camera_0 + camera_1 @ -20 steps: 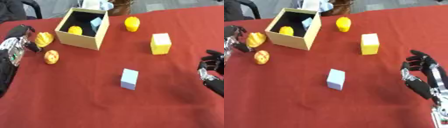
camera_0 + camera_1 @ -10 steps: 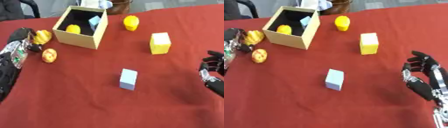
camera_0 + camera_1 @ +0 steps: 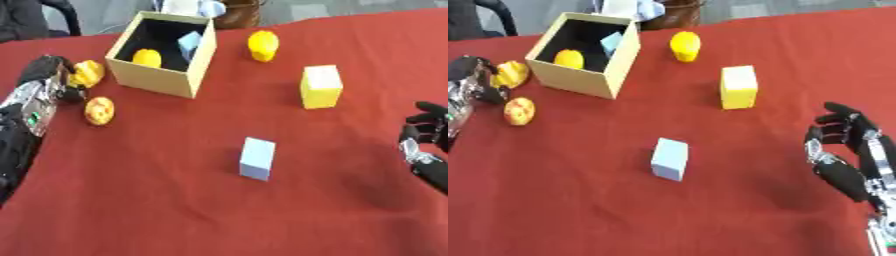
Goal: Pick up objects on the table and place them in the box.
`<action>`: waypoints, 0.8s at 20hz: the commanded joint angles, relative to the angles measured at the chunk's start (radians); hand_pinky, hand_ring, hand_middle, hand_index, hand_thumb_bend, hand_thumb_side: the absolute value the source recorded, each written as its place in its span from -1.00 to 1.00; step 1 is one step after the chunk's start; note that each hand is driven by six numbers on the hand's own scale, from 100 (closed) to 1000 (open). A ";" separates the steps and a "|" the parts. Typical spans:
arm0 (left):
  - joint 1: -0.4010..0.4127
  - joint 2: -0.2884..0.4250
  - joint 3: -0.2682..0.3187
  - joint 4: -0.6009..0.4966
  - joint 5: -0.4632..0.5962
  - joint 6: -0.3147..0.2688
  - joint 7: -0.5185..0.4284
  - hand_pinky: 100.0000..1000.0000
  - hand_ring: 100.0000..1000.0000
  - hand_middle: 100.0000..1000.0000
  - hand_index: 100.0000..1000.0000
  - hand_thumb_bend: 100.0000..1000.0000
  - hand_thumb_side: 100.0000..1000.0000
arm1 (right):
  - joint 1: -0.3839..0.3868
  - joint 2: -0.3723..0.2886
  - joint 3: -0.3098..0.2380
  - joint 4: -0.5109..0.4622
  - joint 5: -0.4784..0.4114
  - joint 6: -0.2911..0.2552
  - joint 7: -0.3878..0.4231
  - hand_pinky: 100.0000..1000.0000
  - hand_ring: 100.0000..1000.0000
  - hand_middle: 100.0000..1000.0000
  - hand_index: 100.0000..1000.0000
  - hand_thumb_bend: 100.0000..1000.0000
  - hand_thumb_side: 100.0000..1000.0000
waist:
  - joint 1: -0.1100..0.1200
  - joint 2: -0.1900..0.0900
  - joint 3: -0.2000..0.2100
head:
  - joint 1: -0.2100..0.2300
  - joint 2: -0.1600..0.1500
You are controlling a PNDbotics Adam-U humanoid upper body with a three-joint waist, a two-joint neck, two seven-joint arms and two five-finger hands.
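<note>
Left hand grasping a yellow piece beside the box.

On the red tablecloth (image 3: 175,210), the open tan cardboard box (image 3: 162,80) holds 2 pieces; the black left hand (image 3: 48,75) curls on the small yellow-orange lumpy object (image 3: 87,73); next, lift it over the rim. The right hand (image 3: 842,145) idles half-curled, empty.

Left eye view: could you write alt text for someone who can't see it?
A robot's left hand curls around a yellow-orange object beside an open cardboard box on a red tablecloth. The box holds a yellow item and a pale blue one. Outside lie an orange round piece, a yellow cup-like shape, a yellow block and a light blue block.
</note>
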 commanded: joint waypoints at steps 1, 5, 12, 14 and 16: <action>-0.015 0.053 -0.006 -0.050 0.023 -0.015 0.002 -0.18 -0.41 -0.53 -0.11 -0.67 -1.00 | -0.003 -0.012 -0.007 -0.015 -0.008 -0.002 -0.002 0.23 0.27 0.25 0.68 -1.00 -0.49 | -0.005 -0.027 0.005 | -0.002 0.001; -0.013 0.080 -0.008 -0.103 0.050 -0.026 -0.015 -0.20 -0.42 -0.56 -0.13 -0.66 -1.00 | 0.002 -0.010 -0.009 -0.014 -0.008 -0.003 -0.002 0.23 0.27 0.25 0.68 -1.00 -0.50 | -0.006 -0.042 0.012 | -0.005 0.004; -0.038 0.127 -0.017 -0.245 0.076 -0.022 -0.003 -0.20 -0.42 -0.56 -0.13 -0.66 -1.00 | 0.009 -0.008 -0.010 -0.012 -0.007 -0.003 -0.002 0.23 0.27 0.25 0.68 -1.00 -0.49 | -0.003 -0.063 0.019 | -0.007 0.015; -0.055 0.125 -0.026 -0.282 0.084 -0.020 -0.004 -0.19 -0.41 -0.56 -0.12 -0.66 -1.00 | 0.010 -0.008 -0.010 -0.011 -0.006 -0.003 -0.001 0.23 0.27 0.25 0.68 -1.00 -0.49 | -0.001 -0.066 0.020 | -0.008 0.013; -0.076 0.111 -0.039 -0.304 0.084 -0.020 -0.006 -0.18 -0.40 -0.55 -0.11 -0.67 -1.00 | 0.009 -0.007 -0.009 -0.012 -0.006 -0.004 0.001 0.23 0.27 0.26 0.68 -1.00 -0.49 | 0.001 -0.067 0.015 | -0.007 0.011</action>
